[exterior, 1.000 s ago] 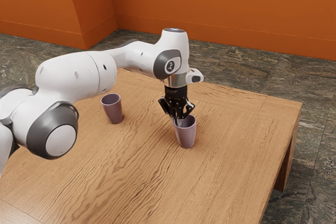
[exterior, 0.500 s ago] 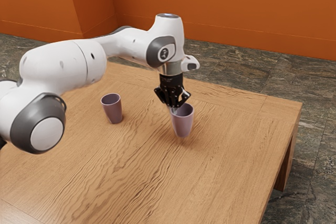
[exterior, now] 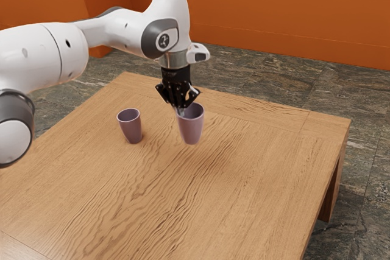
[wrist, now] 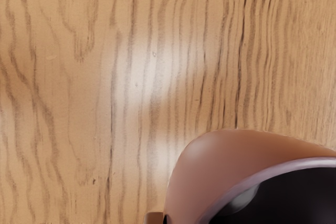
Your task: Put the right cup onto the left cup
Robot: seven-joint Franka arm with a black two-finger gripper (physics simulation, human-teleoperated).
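The right cup has moved toward the exterior view's left, rim clamped in the pincer; this carry next needs centring over the left cup.

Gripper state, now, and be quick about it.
Gripper: closed, holding the cup on the exterior view's right by its rim.

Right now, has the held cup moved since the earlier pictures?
Yes, the held cup moved toward the exterior view's left, nearer the standing cup, which stayed put.
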